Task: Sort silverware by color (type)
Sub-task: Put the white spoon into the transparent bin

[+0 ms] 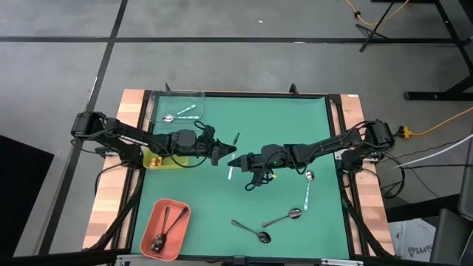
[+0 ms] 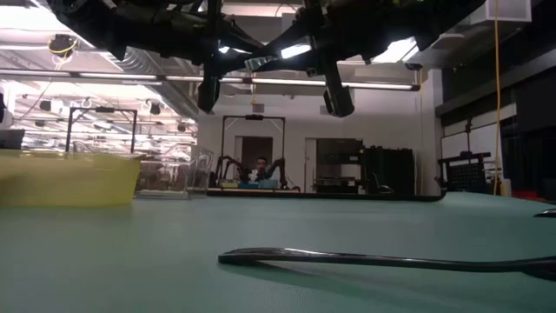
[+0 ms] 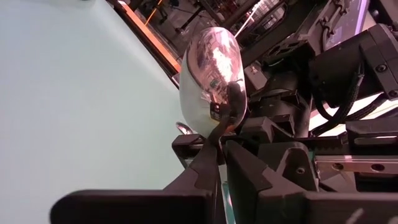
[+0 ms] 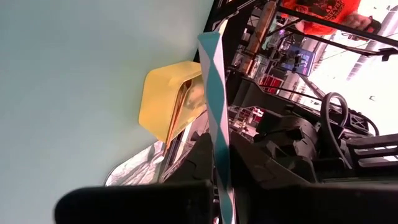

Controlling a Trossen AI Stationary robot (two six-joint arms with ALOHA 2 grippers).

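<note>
A shiny silver spoon hangs above the middle of the green table, between my two grippers. My left gripper reaches in from the table's left and is shut on it. My right gripper reaches in from the right and is shut on it too. In the high view the spoon lies across the line of the two arms. Other spoons lie flat on the table: two silver ones and a dark one. My left gripper pinches the spoon's thin neck, just below the bowl, between its two fingers. It comes about level from the table's left. The bowl stands out past the fingertips, clear of the table. My right gripper pinches the spoon's flat handle between its two fingers, coming about level from the table's right. The handle runs on past the fingertips. The spoon is lifted clear of the table.
A clear tray with silver spoons stands at the far left. A yellow-green tray sits under my left arm. A salmon tray with dark spoons stands at the near left. The dark spoon lies close in the low view.
</note>
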